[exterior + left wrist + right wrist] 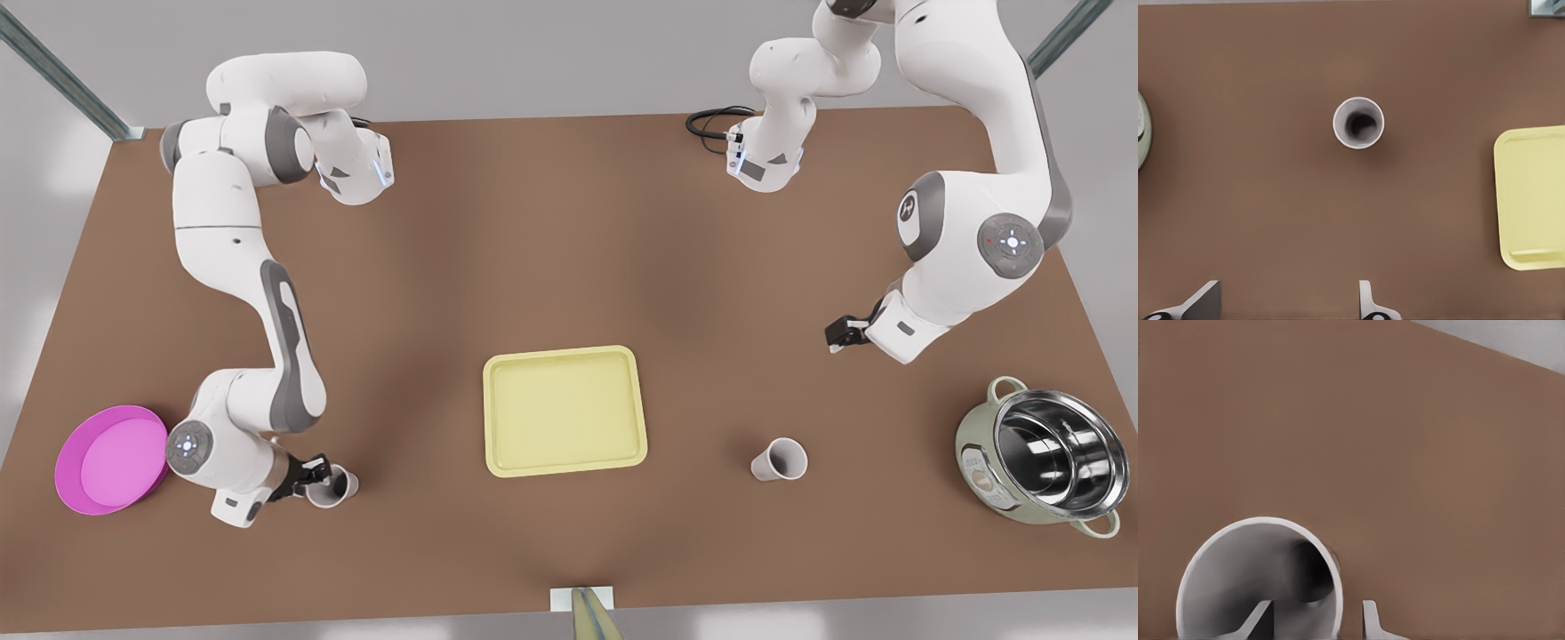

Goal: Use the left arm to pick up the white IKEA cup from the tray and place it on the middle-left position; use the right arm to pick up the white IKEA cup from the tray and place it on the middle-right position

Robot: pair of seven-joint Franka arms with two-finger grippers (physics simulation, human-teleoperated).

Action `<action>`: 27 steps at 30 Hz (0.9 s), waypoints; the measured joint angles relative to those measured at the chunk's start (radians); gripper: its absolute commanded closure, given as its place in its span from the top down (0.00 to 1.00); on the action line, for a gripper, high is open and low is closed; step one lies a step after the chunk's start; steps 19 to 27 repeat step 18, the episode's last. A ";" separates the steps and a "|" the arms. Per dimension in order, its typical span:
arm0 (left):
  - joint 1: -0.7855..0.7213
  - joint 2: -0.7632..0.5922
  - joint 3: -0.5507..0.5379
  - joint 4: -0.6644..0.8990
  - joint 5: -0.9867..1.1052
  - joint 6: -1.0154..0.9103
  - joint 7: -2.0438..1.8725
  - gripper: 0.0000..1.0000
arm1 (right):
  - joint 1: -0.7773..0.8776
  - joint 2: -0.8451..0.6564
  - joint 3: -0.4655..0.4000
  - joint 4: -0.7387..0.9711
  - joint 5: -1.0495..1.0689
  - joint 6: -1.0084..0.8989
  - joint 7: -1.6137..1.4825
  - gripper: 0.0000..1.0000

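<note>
Two white cups stand on the brown table, and the pale yellow tray (563, 355) (1531, 200) between them is empty. One cup (341, 485) (1225, 587) is at the front view's left. My right gripper (316, 475) (1317, 608) is at it and open, one finger inside the cup and one outside, with gaps to the wall. The other cup (781, 460) (1358, 123) stands upright at the front view's right of the tray. My left gripper (837, 336) (1290, 288) hangs wide open above the table, back from this cup and apart from it.
A pink bowl (111, 458) lies at the front view's far left, close behind the right arm's wrist. A steel pot (1049, 453) (1141, 130) stands at the far right. A black cable (711, 120) loops at the table's back edge.
</note>
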 measured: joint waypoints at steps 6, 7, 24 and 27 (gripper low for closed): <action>-0.001 0.016 0.000 0.029 -0.004 -0.002 0.013 1.00 | 0.007 -0.148 0.027 -0.002 0.001 -0.059 0.001 0.90; -0.001 0.021 0.000 0.042 -0.007 -0.003 0.015 1.00 | 0.009 -0.215 0.029 -0.001 -0.001 -0.098 0.010 1.00; -0.002 0.036 0.000 0.060 -0.016 -0.003 0.028 1.00 | 0.001 -0.438 0.031 0.030 -0.096 -0.474 0.194 1.00; -0.002 0.036 0.000 0.060 -0.016 -0.003 0.028 1.00 | 0.001 -0.438 0.031 0.030 -0.096 -0.474 0.194 1.00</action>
